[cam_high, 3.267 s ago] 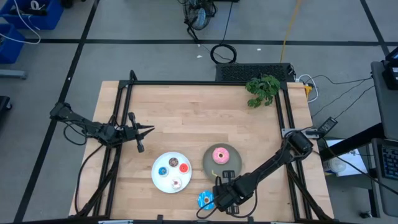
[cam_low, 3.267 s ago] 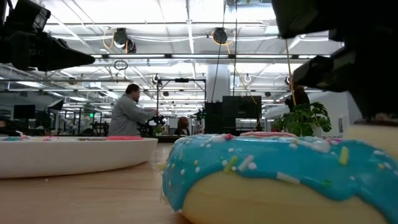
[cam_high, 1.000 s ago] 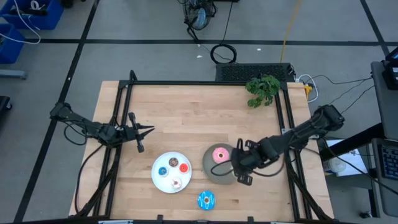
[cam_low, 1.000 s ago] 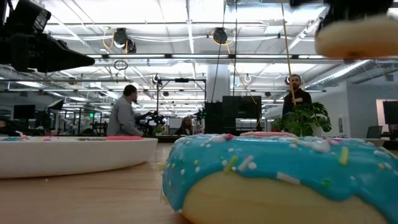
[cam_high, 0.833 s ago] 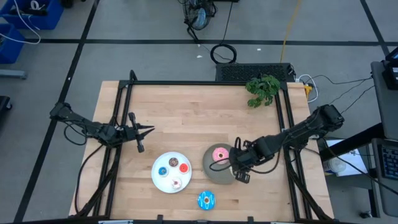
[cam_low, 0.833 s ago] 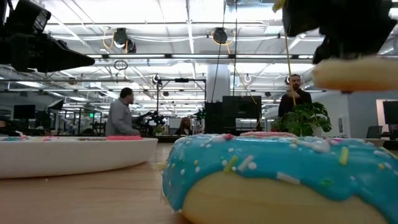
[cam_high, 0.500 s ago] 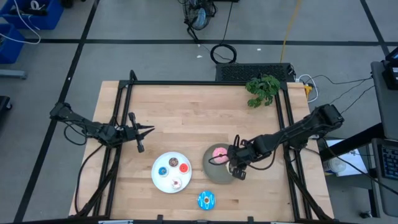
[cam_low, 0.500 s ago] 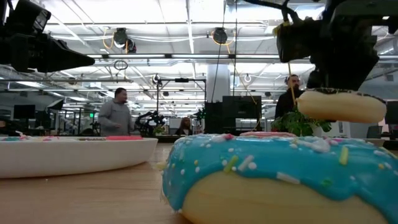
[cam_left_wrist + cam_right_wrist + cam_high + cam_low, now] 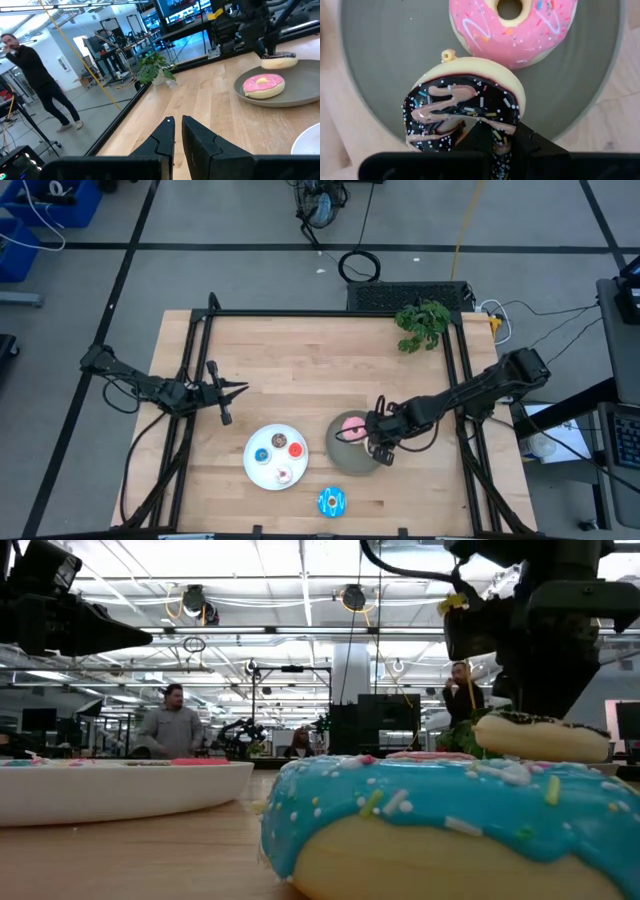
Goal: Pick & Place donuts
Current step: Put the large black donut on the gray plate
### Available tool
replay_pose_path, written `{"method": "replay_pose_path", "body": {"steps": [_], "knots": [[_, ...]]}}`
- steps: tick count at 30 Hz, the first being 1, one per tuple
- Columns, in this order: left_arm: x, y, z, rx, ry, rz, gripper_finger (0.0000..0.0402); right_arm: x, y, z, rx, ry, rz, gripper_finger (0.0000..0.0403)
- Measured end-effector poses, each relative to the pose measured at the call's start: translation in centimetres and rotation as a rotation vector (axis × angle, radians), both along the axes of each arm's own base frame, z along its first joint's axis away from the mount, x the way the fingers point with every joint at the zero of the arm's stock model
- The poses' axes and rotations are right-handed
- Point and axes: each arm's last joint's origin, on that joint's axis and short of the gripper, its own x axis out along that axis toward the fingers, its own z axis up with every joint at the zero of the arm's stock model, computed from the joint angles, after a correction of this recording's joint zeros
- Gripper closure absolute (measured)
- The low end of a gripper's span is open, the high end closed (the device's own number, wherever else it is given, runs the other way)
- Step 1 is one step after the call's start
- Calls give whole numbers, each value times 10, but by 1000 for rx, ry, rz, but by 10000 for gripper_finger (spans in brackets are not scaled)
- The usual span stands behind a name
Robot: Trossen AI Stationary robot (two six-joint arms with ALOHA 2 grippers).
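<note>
Right gripper (image 9: pixel 492 137) clamped the brown donut (image 9: pixel 465 107) over the grey plate (image 9: pixel 380 65), just beside the pink donut (image 9: pixel 512 25). Left gripper (image 9: pixel 178 131), fingers nearly together, waited over bare wood.

The brown donut (image 9: pixel 465 107) has dark icing with light brown zigzag and coloured sprinkles. The pink donut (image 9: pixel 512 25) has white lines and sprinkles. The plate (image 9: pixel 380 60) is grey.
</note>
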Motion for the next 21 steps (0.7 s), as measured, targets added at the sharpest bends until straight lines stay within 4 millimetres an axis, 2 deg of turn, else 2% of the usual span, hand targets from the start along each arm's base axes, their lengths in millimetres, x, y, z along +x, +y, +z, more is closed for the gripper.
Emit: {"method": "replay_pose_path", "body": {"steps": [5,11,21], "knots": [[0,0,0,3,1,0,360,5,-1,-13,-8,38,14,386],[0,0,0,7,0,0,360,12,-1,-22,61,112,51,386],[0,0,0,19,5,0,360,29,-5,-3,54,67,74,385]]}}
